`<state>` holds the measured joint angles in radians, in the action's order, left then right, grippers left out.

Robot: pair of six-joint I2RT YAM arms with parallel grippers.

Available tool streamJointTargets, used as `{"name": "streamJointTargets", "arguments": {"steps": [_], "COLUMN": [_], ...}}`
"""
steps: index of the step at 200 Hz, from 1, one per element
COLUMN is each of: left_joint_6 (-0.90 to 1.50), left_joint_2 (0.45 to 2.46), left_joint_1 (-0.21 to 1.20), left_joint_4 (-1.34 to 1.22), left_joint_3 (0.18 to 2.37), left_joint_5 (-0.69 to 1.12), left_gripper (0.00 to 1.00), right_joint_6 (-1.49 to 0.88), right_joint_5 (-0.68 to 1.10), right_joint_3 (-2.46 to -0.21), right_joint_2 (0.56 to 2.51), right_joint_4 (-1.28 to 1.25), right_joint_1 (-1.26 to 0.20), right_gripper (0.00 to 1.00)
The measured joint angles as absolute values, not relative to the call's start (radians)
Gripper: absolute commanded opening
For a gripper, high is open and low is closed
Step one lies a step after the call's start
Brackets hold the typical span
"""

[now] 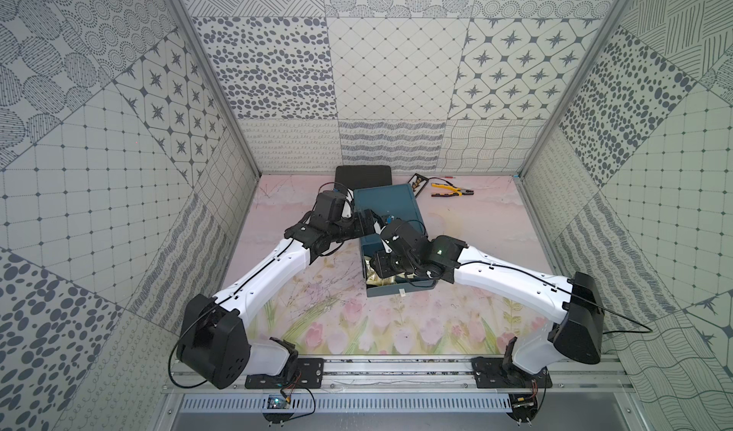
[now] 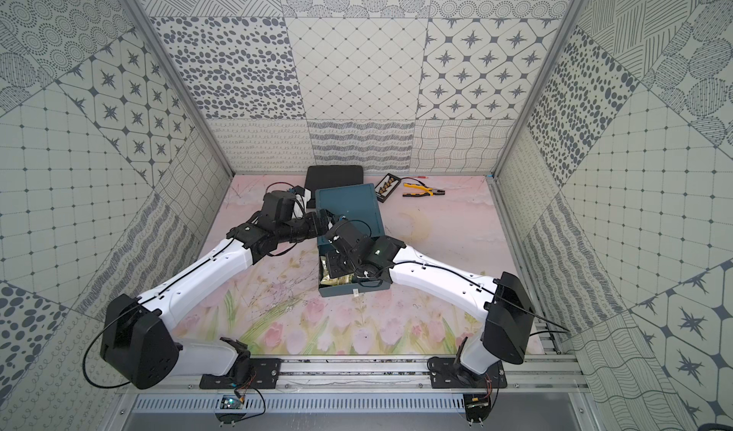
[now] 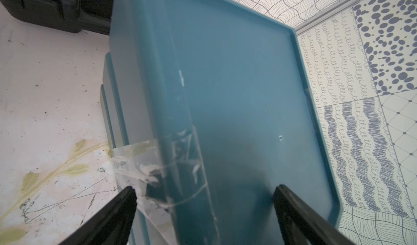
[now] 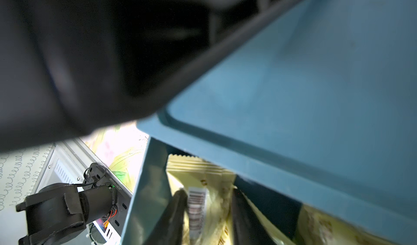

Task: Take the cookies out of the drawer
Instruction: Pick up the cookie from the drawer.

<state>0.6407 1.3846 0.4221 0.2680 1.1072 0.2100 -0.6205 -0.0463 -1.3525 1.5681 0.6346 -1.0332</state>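
Observation:
A teal box (image 1: 386, 207) (image 2: 349, 207) stands mid-table, its drawer (image 1: 400, 290) (image 2: 353, 290) pulled out toward the near edge. Gold cookie packets (image 1: 380, 280) (image 2: 337, 278) lie inside the drawer. My right gripper (image 4: 208, 192) reaches down into it, its two dark fingers pressed on either side of an upright gold cookie packet (image 4: 216, 180) with a barcode. More gold packets (image 4: 316, 223) lie beside it, under the box's lip. My left gripper (image 3: 204, 191) (image 1: 369, 220) stands open, straddling the box's top left edge (image 3: 171, 97) with nothing held.
A black case (image 1: 363, 177) sits behind the box. A slim black tray (image 1: 417, 181) and yellow-handled pliers (image 1: 450, 190) lie at the back right. Clear tape (image 3: 146, 156) hangs off the box's side. The two wrists nearly meet over the box.

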Motion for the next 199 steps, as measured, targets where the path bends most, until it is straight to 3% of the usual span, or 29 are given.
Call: {"name": "streamJointTargets", "arguments": {"steps": [29, 82, 199], "left_joint_6": [0.643, 0.643, 0.632], "left_joint_2": [1.385, 1.381, 1.279], "left_joint_1": [0.422, 0.422, 0.416], "left_joint_4": [0.276, 0.276, 0.273], "left_joint_3": [1.113, 1.122, 1.144], "left_joint_5": [0.206, 0.224, 0.225], "left_gripper": [0.99, 0.99, 0.99], "right_joint_6": [-0.617, -0.594, -0.572], "right_joint_5": [-0.059, -0.053, -0.04], "right_joint_3": [-1.354, -1.347, -1.277], "right_joint_2": [1.568, 1.54, 1.38], "right_joint_4": [0.632, 0.612, 0.608], "right_joint_1": [-1.035, -1.047, -1.065], "right_gripper": [0.16, 0.0, 0.0]}}
